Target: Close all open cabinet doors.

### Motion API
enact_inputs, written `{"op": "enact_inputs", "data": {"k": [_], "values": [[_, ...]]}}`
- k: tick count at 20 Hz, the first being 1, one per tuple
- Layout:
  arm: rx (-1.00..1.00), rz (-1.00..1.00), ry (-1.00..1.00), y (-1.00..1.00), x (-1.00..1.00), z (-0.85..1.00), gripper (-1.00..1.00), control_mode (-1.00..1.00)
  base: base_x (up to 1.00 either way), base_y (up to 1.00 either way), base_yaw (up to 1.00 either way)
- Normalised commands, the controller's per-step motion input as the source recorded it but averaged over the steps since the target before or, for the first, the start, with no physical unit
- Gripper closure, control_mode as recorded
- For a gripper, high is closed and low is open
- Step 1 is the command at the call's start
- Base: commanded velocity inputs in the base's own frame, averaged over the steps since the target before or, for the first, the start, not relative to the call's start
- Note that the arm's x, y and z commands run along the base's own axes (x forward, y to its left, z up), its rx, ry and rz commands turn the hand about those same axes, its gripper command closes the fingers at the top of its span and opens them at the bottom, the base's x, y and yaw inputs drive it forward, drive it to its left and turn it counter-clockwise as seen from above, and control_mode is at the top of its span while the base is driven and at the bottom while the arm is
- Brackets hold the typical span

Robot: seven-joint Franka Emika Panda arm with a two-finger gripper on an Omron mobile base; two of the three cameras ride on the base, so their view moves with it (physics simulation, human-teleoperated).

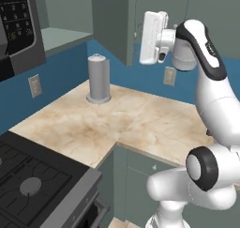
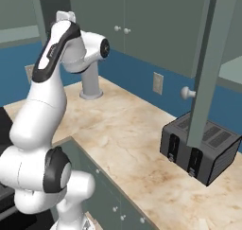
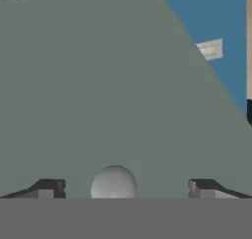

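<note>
A tall grey-green cabinet door [image 2: 207,68] stands swung out over the right end of the counter [image 2: 137,144]. It shows nearly edge-on in the right base view, with its round pale knob [image 2: 187,92] pointing left. Its lower end hangs just above the black toaster [image 2: 201,148] that sits on the counter below it. Behind it, the shelf of the open cupboard shows pale at the right edge.

A second door [image 1: 110,23] juts out from the upper cabinets near the corner in the left base view, above and to the right of the grey canister [image 1: 99,78]. Its lower edge ends well above the counter. The gripper [image 3: 125,189] faces this flat panel close up, and a round pale knob [image 3: 113,184] sits between the two spread fingertips [image 3: 49,188], touching neither.

The two closed doors on the back wall [image 2: 124,21] lie flush, their knobs side by side.

The marble counter is bare between canister and toaster, leaving open room under both swung doors. A stove [image 1: 33,175] adjoins the counter's left end, with the microwave [image 1: 18,25] above it. Pale outlets [image 2: 158,83] sit on the blue wall.
</note>
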Motion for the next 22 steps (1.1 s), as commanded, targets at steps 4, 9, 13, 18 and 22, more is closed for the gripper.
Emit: {"op": "enact_inputs", "data": {"k": [4,9,13,18,22], "values": [[0.0,0.17,-0.07,0.21,0.18,0.02,-1.0,-1.0,0.0,0.0,0.0],[-0.01,0.14,-0.08,0.33,0.05,0.01,-1.0,-1.0,0.0,0.0,0.0],[-0.05,0.08,-0.09,0.53,0.0,0.0,-1.0,-1.0,0.0,0.0,0.0],[-0.06,0.05,-0.1,0.57,0.0,0.0,-1.0,-1.0,0.0,0.0,0.0],[-0.05,0.03,-0.08,0.56,0.0,0.0,-1.0,-1.0,0.0,0.0,0.0]]}}
